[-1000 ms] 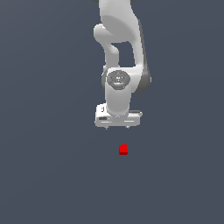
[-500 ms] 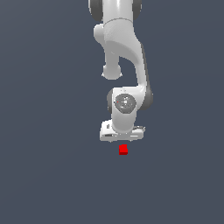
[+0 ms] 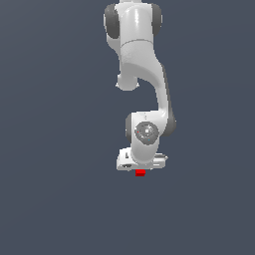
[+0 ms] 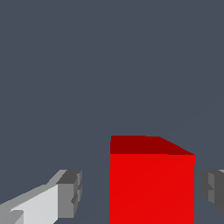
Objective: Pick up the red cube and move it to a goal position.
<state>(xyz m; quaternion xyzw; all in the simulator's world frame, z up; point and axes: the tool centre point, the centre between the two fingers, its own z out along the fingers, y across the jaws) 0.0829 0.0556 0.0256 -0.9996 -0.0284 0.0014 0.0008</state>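
Down has come the gripper (image 4: 140, 192) since a second ago; its jaws stand open either side of the cube (image 4: 151, 186), which sits on the worktop (image 3: 60, 199), ready for clamping.

1. The white arm (image 3: 142, 74) reaches down from the top of the exterior view, its wrist pointing straight downward.
2. The end effector (image 4: 140, 194) is spread wide, its grey fingertips (image 4: 70, 194) well apart, touching nothing.
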